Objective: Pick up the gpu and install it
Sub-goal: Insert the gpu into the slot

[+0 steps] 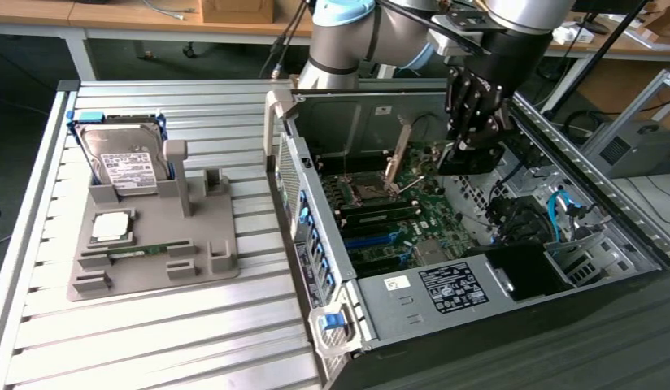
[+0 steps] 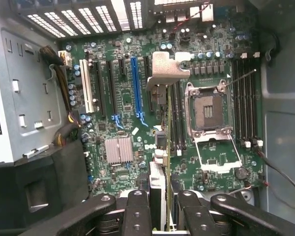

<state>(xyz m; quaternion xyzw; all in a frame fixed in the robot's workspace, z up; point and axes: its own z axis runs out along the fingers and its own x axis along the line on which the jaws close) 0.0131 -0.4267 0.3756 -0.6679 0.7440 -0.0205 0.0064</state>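
My gripper (image 1: 468,140) hangs inside the open computer case (image 1: 313,236), shut on the gpu (image 1: 467,160), a dark flat card held on edge above the motherboard (image 1: 395,215). In the wrist view the gpu (image 2: 157,179) appears edge-on between my fingers (image 2: 137,209), with its silvery bracket (image 2: 163,69) at the far end. The card floats over the board between the blue slot (image 2: 136,88) and the memory slots beside the open CPU socket (image 2: 209,105). It is above the board, not seated in any slot.
A grey fixture (image 1: 150,244) on the slatted table to the exterior view's left holds a hard drive (image 1: 123,158), a memory stick (image 1: 140,250) and a small square chip (image 1: 110,226). The power supply (image 1: 454,286), drive cage and cables (image 1: 558,211) crowd the case's near side.
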